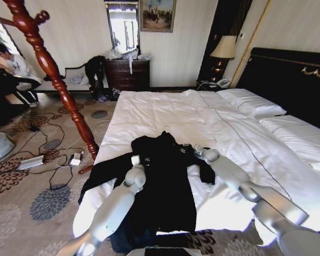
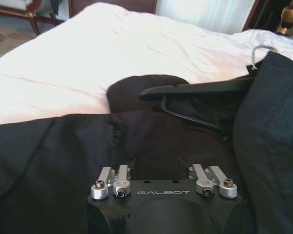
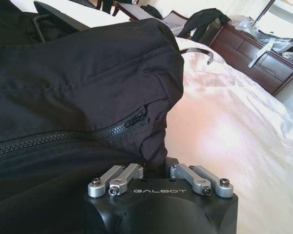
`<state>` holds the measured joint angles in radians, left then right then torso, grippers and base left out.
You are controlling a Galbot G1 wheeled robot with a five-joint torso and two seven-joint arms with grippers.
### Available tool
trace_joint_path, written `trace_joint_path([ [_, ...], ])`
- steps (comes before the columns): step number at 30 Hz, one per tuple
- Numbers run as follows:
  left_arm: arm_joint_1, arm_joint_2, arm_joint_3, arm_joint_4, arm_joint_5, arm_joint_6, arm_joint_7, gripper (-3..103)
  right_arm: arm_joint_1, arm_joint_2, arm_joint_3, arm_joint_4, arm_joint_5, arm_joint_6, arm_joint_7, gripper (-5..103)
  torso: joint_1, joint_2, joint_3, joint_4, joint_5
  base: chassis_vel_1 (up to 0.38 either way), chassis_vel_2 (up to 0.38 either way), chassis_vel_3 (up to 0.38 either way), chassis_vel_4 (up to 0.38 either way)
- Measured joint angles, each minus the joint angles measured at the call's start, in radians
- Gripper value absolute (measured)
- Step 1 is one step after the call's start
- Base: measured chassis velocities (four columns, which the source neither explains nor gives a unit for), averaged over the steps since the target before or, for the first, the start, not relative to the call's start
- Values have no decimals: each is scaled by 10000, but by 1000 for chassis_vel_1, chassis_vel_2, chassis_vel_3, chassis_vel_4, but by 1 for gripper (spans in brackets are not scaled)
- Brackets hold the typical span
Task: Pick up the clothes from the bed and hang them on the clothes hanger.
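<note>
Your left claw (image 1: 135, 160) and right claw (image 1: 197, 151) both press into the coat (image 1: 160, 186) on the bed (image 1: 245, 138); the right most likely grips it, the left is opening.

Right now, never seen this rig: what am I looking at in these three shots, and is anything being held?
It is a wheeled robot with two arms. The wide picture comes from its head, looking down at a bed with white bedding. A black coat lies spread on the near part of the bed, with a black hanger tucked into its collar area.

The other two pictures come from cameras on the wrists. The left gripper sits low over the coat's middle; the right gripper is at the coat's right shoulder, by the zip. The right one is most likely clamping cloth; the left one is opening and holds nothing. A wooden coat stand rises beside the bed.
</note>
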<state>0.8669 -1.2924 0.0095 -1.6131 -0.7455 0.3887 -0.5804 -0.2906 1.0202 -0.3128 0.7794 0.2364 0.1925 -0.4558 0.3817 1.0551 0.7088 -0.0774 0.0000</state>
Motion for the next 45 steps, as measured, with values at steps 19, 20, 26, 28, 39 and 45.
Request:
trace_joint_path([
  [19,-1442,-1603,554,1596,482,136,116,100,-11,-91,-90,216,119,3,124,18,1,0,1,-6,0,0,0,0,0],
  [20,-1441,-1634,546,1570,500,133,49,100,-17,-102,-72,228,125,3,128,18,1,0,1,-6,0,0,0,0,0],
  [26,-1017,-1341,261,1194,1108,-57,-170,97,-130,-171,75,248,132,20,143,18,1,0,0,-2,0,0,0,0,0],
  [28,-896,-1236,145,1174,1232,-106,-174,97,-155,-175,104,244,122,38,139,18,1,0,0,-1,0,0,0,0,0],
  [39,-1441,-1653,262,2184,1257,95,59,97,-156,-140,107,238,92,72,99,18,1,0,0,-9,0,0,0,0,0],
  [45,-1930,-2042,561,2904,1217,446,-22,96,-176,-169,100,368,126,59,106,18,1,0,1,-4,0,0,0,0,0],
])
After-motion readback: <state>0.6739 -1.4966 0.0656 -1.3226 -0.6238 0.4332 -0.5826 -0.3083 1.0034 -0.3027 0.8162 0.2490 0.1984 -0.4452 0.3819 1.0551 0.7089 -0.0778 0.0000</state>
